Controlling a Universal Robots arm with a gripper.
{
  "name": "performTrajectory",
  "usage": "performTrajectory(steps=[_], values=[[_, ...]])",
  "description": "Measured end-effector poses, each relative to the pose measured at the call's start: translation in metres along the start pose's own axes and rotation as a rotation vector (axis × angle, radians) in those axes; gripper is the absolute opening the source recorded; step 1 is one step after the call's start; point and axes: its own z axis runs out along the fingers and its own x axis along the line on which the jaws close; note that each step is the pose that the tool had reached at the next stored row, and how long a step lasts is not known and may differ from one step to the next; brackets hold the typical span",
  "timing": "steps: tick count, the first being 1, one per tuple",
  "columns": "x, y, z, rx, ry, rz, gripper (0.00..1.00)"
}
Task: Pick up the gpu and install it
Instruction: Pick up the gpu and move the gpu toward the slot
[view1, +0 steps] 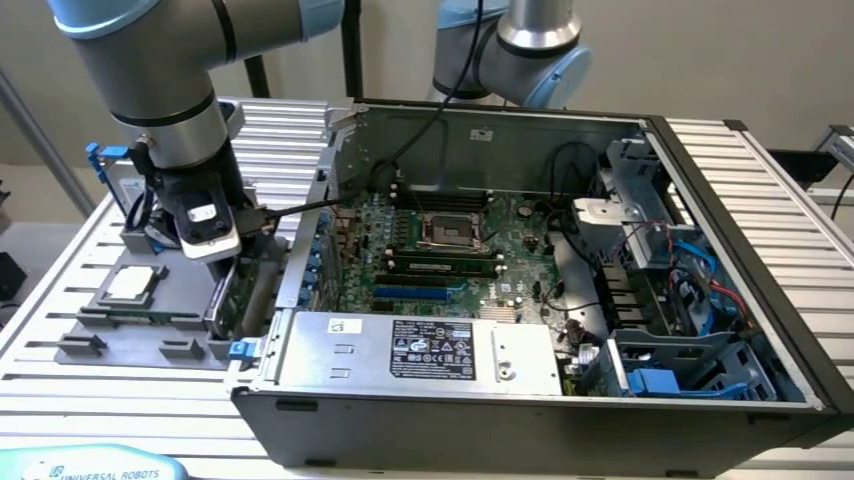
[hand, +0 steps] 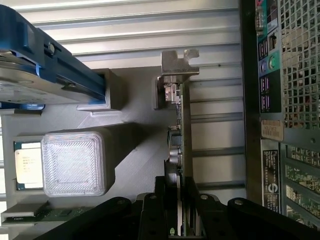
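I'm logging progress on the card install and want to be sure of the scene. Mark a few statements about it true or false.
1. The computer case lies open, its motherboard exposed. True.
2. The gpu is seated in the motherboard. False: it is held on edge outside the case by the gripper.
3. A CPU chip lies on the gray holder beside the case. True.
4. The blue-framed hard drive sits inside the case. False: it is outside the case, near the CPU chip.
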Motion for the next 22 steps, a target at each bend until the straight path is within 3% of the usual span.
performTrajectory(steps=[12, 22], values=[[0.000, 0.0011, -0.0270, 0.0002, 0.0006, 0.000, 0.27], [0.001, 0.0027, -0.0675, 0.0003, 0.0024, -0.001, 0.26]])
